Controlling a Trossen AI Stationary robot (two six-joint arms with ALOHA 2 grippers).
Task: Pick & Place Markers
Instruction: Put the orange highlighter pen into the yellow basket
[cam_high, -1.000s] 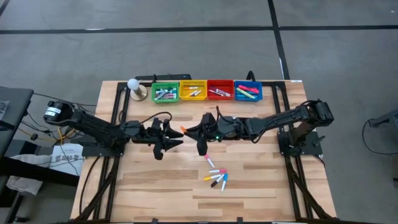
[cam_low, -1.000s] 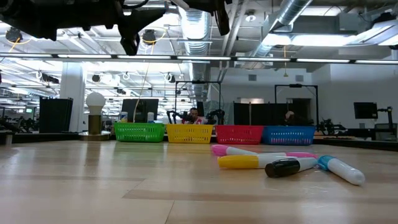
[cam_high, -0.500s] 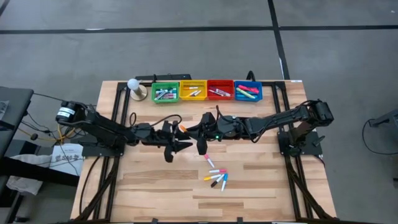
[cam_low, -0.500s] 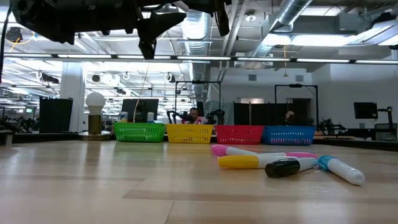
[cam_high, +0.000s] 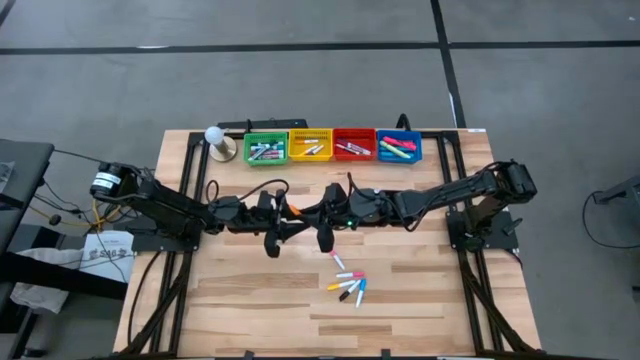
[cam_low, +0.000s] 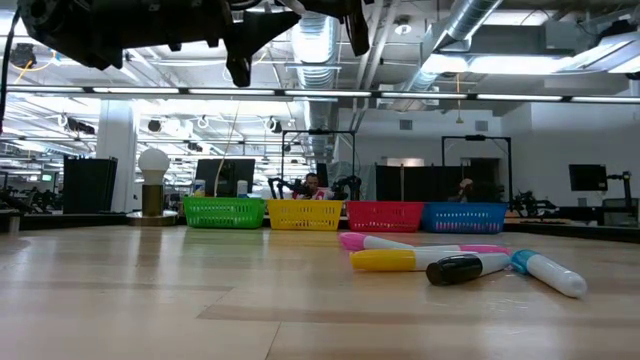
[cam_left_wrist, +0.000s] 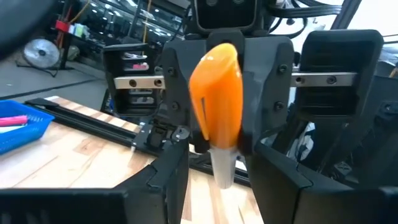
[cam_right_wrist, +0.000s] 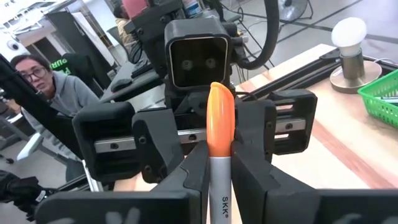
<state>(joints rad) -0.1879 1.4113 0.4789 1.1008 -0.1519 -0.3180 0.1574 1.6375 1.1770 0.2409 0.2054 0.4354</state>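
We're mid-handover above the middle of the table (cam_high: 240, 300). Right gripper (cam_right_wrist: 217, 163) is pinching an orange-capped marker (cam_right_wrist: 219, 134) by its white barrel, cap end sticking out past the fingertips. Left gripper (cam_left_wrist: 214, 168) faces it nose to nose, jaws spread, and the orange cap sits right between its fingers (cam_left_wrist: 171, 168), touching neither as far as we can tell. In the high view the two grippers meet just ahead of the bin row, left gripper (cam_high: 282, 228) and right gripper (cam_high: 322, 230) almost touching.

Key relation: the marker's long axis runs roughly along the line between the two grippers, cap toward the left one. So the left only needs to close where it is; no real sideways correction looks needed. Our read is the next step is left closes on the cap, then right lets go. Risk: gripping only the tapered cap could let the marker pivot or slip once right releases.

Rest of the markers: a small cluster (cam_high: 348, 285) lies on the table nearer the front edge than the right gripper, well below both grippers. Low view shows them flat: pink, yellow (cam_low: 395, 260), black-capped, blue-capped. Green bin (cam_high: 265, 149), yellow bin (cam_high: 310, 146), red bin (cam_high: 353, 146) and blue bin (cam_high: 398, 147) beyond the grippers already hold markers.
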